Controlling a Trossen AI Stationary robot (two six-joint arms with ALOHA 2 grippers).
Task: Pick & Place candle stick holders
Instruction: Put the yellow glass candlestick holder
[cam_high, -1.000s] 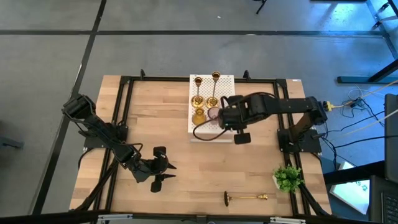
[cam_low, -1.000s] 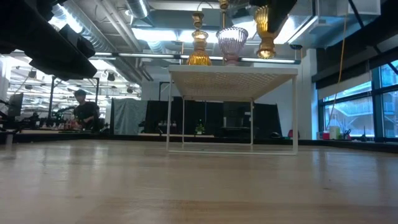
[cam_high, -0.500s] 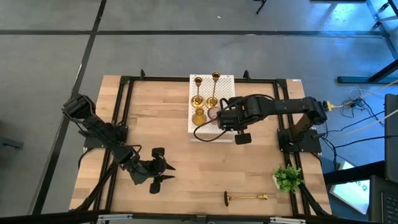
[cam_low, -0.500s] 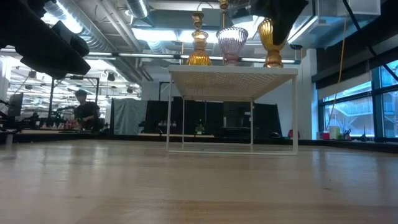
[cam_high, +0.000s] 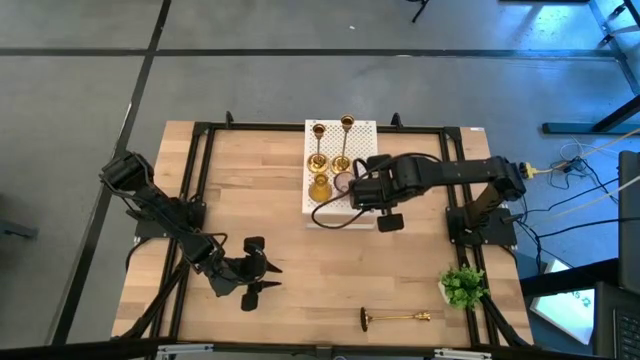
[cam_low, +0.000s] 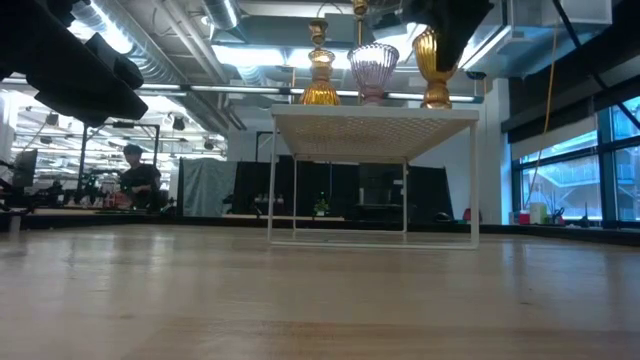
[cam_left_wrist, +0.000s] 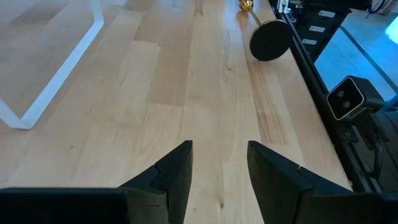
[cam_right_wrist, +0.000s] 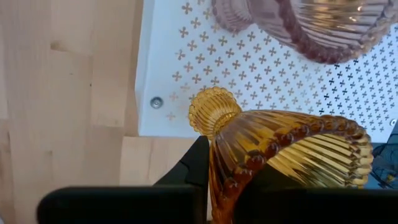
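Counter (cam_high: 270, 190): a pale wooden top in a black frame, carrying everything below.

White box (cam_high: 362, 215): a perforated stand at the middle of the far edge, seen from the low view as a raised platform on thin legs. On it stand two brass holders (cam_high: 317, 160), an amber glass (cam_high: 319, 187) and a pink glass (cam_high: 342, 182).

Right gripper (cam_right_wrist: 219, 180): over the box's near-right part, closed on a second amber goblet (cam_right_wrist: 292, 158). In the low view this goblet's foot looks to sit at the box top; contact cannot be confirmed.

Left gripper (cam_high: 262, 270): low over the near-left part of the counter, fingers (cam_left_wrist: 175, 174) spread apart and holding nothing.

Plant (cam_high: 463, 286): near the near-right corner.

Lying holder (cam_high: 395, 318): a third brass candlestick on its side at the near edge, right of centre, round base (cam_left_wrist: 271, 42) toward the left arm.

Handling, as judged: the ribbed glass is rigid, smooth and brittle, so a light squeeze across the bowl or stem suits it. The brass piece is stiff, probably heavier and apt to roll; the slim stem near the base offers the surest hold.
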